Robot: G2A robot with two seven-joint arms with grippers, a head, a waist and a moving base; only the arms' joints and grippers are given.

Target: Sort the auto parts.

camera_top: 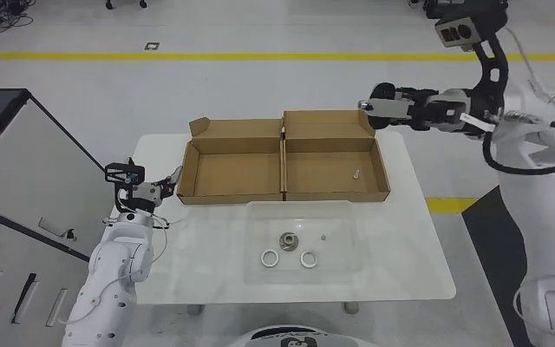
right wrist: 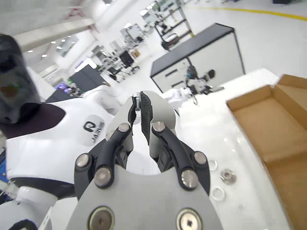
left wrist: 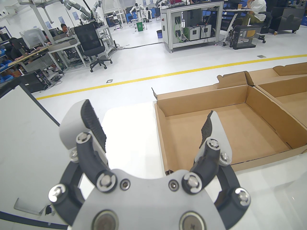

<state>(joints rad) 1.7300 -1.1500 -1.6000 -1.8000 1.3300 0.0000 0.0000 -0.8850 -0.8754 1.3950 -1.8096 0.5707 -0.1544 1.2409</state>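
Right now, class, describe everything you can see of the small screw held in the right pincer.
The screw is small, silvery, apparently metal, with a threaded shank and a smooth end poking past the tips. It is clamped lengthwise between the black ridged pads of the right pincer, touching nothing else, in the air near the far corner of the right cardboard box.

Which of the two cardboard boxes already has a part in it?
The box on the robot's right: a small bolt lies on its floor, while the left box shows only bare cardboard.
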